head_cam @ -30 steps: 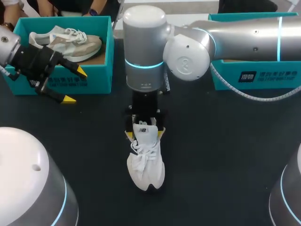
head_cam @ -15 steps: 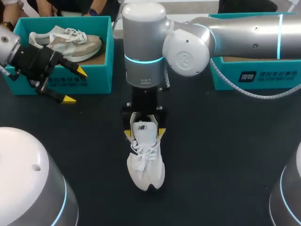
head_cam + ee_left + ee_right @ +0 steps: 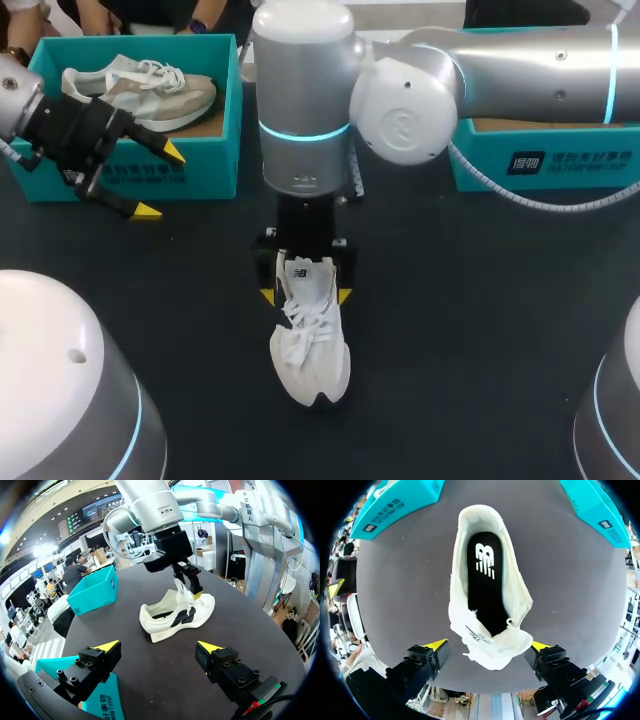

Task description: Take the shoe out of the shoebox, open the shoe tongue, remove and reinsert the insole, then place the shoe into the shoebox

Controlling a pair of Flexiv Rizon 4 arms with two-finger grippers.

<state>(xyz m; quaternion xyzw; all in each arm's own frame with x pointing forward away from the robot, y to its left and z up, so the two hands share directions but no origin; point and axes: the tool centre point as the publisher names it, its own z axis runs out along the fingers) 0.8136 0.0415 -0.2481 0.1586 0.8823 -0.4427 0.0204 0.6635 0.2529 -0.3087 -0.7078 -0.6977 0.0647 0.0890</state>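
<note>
White sneaker (image 3: 310, 345) on table centre, toe toward robot. Only right wrist view shows black insole (image 3: 487, 585) lying inside. Right gripper (image 3: 488, 645) spread wide, one finger each side of sneaker at tongue, not clamped on it. Left gripper (image 3: 160, 182) spread, empty, just before left shoebox (image 3: 215, 150), which holds beige sneaker (image 3: 150, 90). Right shoebox (image 3: 560, 165) interior hidden by arm. Right gripper higher over sneaker than a second ago.
</note>
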